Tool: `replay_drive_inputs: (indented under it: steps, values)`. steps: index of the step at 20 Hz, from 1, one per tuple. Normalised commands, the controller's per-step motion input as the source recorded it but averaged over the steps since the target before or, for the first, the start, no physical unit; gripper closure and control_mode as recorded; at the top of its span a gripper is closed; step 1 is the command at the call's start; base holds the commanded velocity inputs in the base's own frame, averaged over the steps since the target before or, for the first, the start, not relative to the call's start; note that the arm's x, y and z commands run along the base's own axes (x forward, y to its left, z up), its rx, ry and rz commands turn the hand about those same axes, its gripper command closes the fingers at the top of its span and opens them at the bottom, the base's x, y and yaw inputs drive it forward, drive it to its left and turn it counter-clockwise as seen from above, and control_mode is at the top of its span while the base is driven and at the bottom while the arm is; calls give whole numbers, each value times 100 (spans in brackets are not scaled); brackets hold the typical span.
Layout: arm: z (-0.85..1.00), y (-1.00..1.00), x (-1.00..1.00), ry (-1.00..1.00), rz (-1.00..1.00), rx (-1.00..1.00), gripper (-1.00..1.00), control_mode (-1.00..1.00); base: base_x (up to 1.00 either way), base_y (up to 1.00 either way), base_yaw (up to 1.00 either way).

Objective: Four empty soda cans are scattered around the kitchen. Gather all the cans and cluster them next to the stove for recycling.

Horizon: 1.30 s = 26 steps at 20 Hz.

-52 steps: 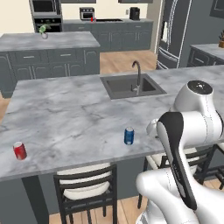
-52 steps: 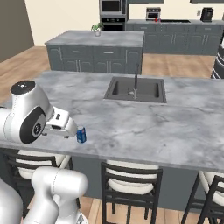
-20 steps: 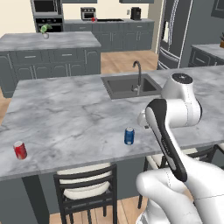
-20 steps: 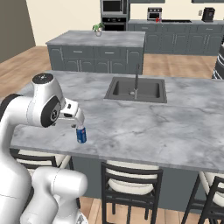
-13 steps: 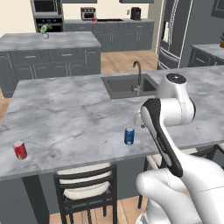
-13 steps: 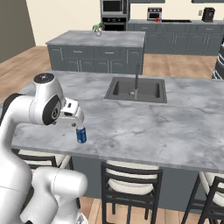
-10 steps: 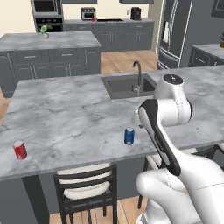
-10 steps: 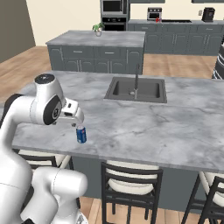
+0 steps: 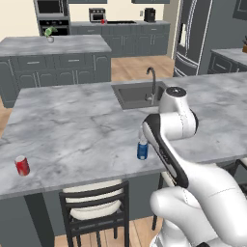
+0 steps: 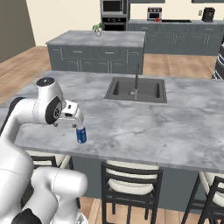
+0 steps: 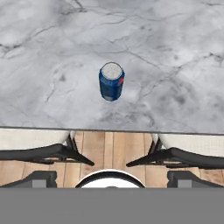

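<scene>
Blue metal is what you're lined up on: the blue can (image 11: 111, 81) stands upright a little above the centre of the hand view, its silver top turned toward the camera, so its long axis runs vertical, straight up from the grey marble counter (image 11: 175, 52). In the left base view the same can sits just right of the frame's centre, close to the counter's near edge, with a stool (image 9: 95, 212) tucked under the overhang below it.

The gripper (image 10: 77, 124) hangs just above the can in the right base view, left of centre, and its jaws stand spread wide with nothing between them. You are on the approach to the first pick, by my reading; no can is held.

What the next move calls for, I'd judge: come down so that the fingers pass either side of the can's round wall, then close across its width at about mid-height. The can looks light and empty, so a knock from one finger could tip it toward the edge.

A red can (image 9: 21, 165) waits at the lower left of the left base view, well apart from the blue one on the same counter. The sink (image 9: 137, 94) lies beyond, above centre. The stove (image 10: 175, 20) is a dark strip far off at the upper right of the right base view, so carrying anything there will need the base to drive.
</scene>
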Motion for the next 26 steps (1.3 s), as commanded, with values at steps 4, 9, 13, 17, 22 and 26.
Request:
replay_drive_inputs:
  steps: [4,9,13,17,22,26]
  values:
    - [-15,4,26,3,0,-1,-100,-100,0,0,0]
    - [-9,0,27,2,0,0,-100,-100,0,0,0]
    - [-13,0,25,0,0,0,-100,-100,0,0,0]
    - [-13,0,23,1,0,0,-100,-100,0,0,0]
    - [-12,0,24,6,0,2,-100,-100,0,0,0]
    - [-16,0,23,7,0,1,-100,-100,0,0,0]
